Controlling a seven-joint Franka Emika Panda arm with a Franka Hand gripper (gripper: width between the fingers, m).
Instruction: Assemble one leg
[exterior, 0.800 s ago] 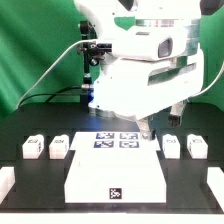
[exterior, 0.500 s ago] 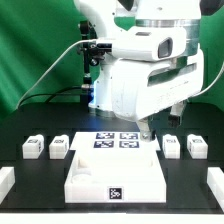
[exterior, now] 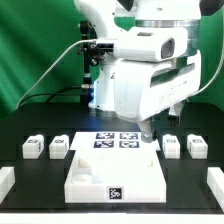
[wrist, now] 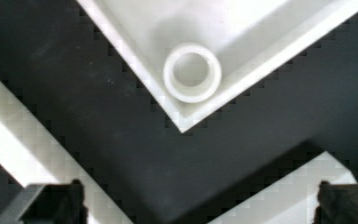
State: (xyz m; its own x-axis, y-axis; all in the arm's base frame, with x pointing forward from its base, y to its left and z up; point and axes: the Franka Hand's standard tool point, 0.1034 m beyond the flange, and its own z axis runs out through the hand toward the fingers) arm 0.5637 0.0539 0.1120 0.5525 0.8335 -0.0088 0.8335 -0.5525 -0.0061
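Four small white legs with tags lie in a row on the black table: two at the exterior view's left (exterior: 33, 147) (exterior: 59, 146) and two at its right (exterior: 171, 146) (exterior: 196, 146). My gripper (exterior: 147, 129) hangs low by the front right corner of the large white panel (exterior: 115, 172), apart from all the legs. In the wrist view the gripper (wrist: 197, 208) is open and empty, with dark fingertips (wrist: 51, 205) at both sides. A corner of the panel (wrist: 247, 40) with a round ring in it (wrist: 192, 75) lies below. No leg shows in the wrist view.
The marker board (exterior: 115, 140) lies behind the panel, under the arm. White pieces stand at the table's front left (exterior: 5, 182) and front right (exterior: 215, 182) edges. A green backdrop stands behind the table.
The arm's body has shifted slightly. The panel's front edge has not moved, and its raised rim shows. The legs have not moved.
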